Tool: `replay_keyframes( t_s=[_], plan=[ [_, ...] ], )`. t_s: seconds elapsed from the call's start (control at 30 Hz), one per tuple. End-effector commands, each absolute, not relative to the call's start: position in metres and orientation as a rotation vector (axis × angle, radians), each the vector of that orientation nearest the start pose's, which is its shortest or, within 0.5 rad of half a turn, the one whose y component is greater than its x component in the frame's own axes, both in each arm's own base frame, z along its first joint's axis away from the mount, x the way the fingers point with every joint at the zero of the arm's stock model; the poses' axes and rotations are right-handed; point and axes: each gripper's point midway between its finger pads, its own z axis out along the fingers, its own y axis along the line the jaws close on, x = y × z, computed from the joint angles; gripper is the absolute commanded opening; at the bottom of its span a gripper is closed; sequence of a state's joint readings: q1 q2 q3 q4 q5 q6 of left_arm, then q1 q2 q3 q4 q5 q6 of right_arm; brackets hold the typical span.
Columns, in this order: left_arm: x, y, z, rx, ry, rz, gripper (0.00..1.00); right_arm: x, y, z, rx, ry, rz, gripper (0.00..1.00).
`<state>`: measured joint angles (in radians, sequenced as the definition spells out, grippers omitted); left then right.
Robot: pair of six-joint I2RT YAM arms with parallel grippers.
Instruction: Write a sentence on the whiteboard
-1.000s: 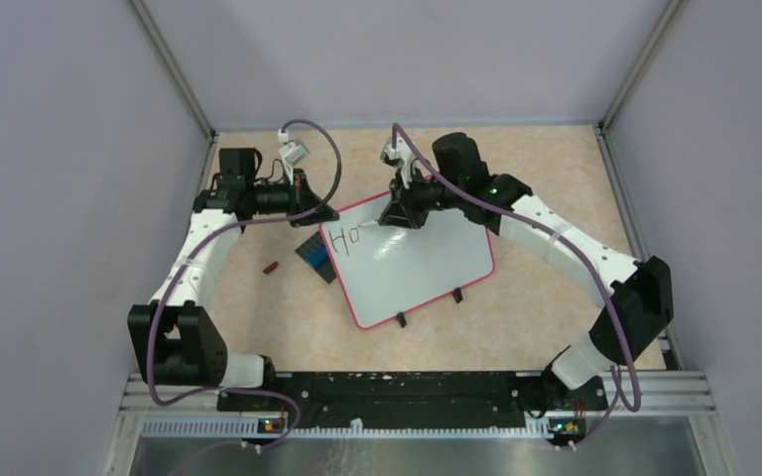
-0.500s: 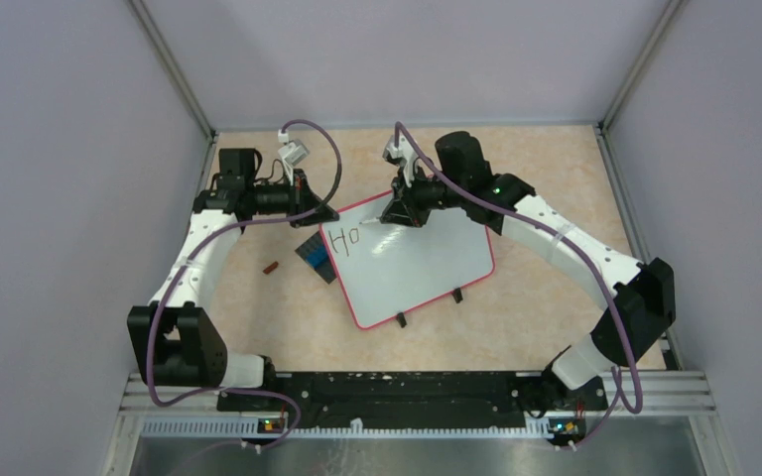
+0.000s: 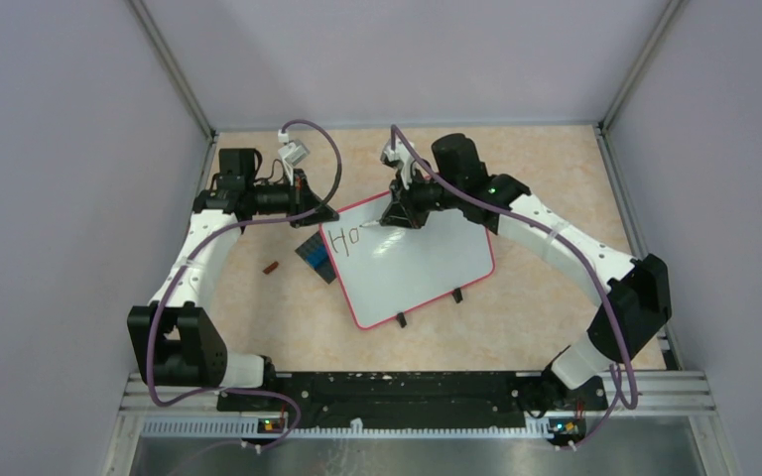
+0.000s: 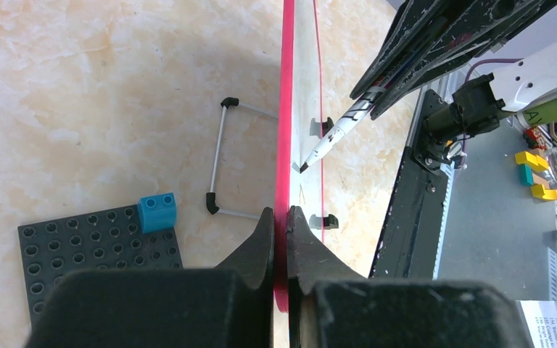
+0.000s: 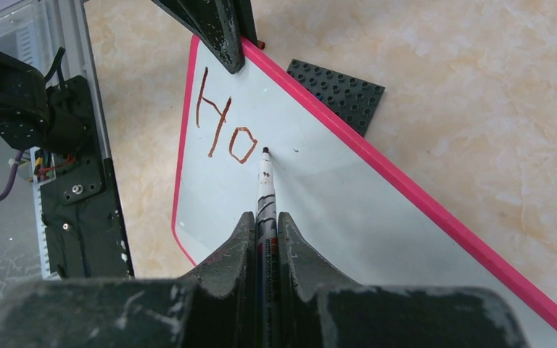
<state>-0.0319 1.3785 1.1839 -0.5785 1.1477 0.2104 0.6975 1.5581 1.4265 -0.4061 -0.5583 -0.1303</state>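
The whiteboard [image 3: 422, 266] sits in the middle of the bench [image 3: 258, 327]. Its long side runs left to right and is turned a little, so the left end is nearer to the arms. Its two black feet [image 3: 402, 319] are on the near edge. It seems to lean back on a thin wire stand [image 4: 217, 156], but from above that is hard to tell. The sentence [image 5: 221, 127] is in the far left corner of the whiteboard, in red-brown strokes, and reads "Ho".

The marker [image 5: 266, 188] points down at the whiteboard. Its dark tip touches the white face just beside the "o". The right gripper [image 5: 265, 221] has its jaws pressed tight on the marker's barrel. The right arm reaches out wide from its base, then bends back in over the far edge of the whiteboard.

The left gripper [image 4: 281, 214] has its jaws pinched on the pink frame at the far left corner. The left arm goes up the left side and bends in to get there.

A dark grey studded building plate [image 4: 94, 246] lies flat just beside the whiteboard's left end, partly behind it. A small blue brick [image 4: 157, 212] is stuck on it. A tiny brown thing [image 3: 271, 267] lies on the bench to the left of the plate.
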Motion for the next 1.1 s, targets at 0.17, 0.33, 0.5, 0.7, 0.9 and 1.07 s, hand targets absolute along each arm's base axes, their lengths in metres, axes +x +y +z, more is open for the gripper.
replay_keyframes(
  t_s=[0.17, 0.33, 0.5, 0.7, 0.9, 1.07],
  plan=[
    [0.293, -0.168, 0.247, 0.805, 1.903, -1.183, 0.0, 0.288, 0.353, 0.252, -1.175, 1.791, 0.898, 0.0],
    [0.293, -0.168, 0.247, 0.804, 1.904, -1.184, 0.0, 0.286, 0.35, 0.245, -1.18, 1.808, 0.887, 0.0],
    [0.293, -0.168, 0.247, 0.805, 1.903, -1.182, 0.0, 0.283, 0.345, 0.237, -1.185, 1.824, 0.875, 0.0],
    [0.293, -0.168, 0.246, 0.803, 1.904, -1.184, 0.0, 0.275, 0.342, 0.225, -1.201, 1.844, 0.887, 0.0],
    [0.293, -0.168, 0.246, 0.804, 1.903, -1.183, 0.0, 0.263, 0.346, 0.211, -1.233, 1.861, 0.911, 0.0],
    [0.293, -0.168, 0.246, 0.802, 1.905, -1.181, 0.0, 0.256, 0.353, 0.209, -1.251, 1.854, 0.929, 0.0]
  ],
)
